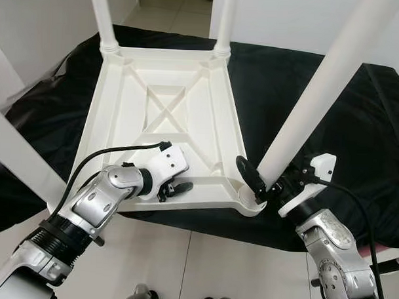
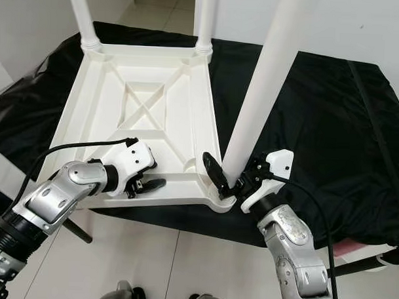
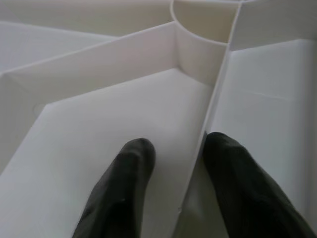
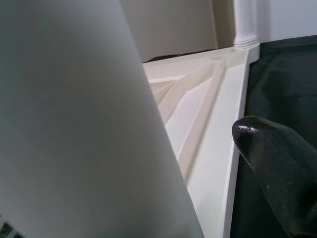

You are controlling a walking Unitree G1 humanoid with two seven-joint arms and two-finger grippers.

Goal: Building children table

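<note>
Both pincers (left (image 1: 175,188), right (image 1: 256,183)) on table (image 1: 163,102)

upturned white kids' table (image 1: 162,115) on black cloth (image 1: 286,93) | right gripper (image 1: 262,184) clamped around white leg (image 1: 319,88) at near-right corner socket | left gripper (image 1: 174,189) open astride near frame rib | two far legs upright

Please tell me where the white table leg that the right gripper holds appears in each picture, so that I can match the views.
Left eye view: the held leg slants from the top right down to the near right corner socket.
Right eye view: the same leg rises from that socket, right of centre.
Left wrist view: I cannot make it out.
Right wrist view: it is the large pale surface.
Shared landmark: the upturned tabletop, with its ribs.
</note>
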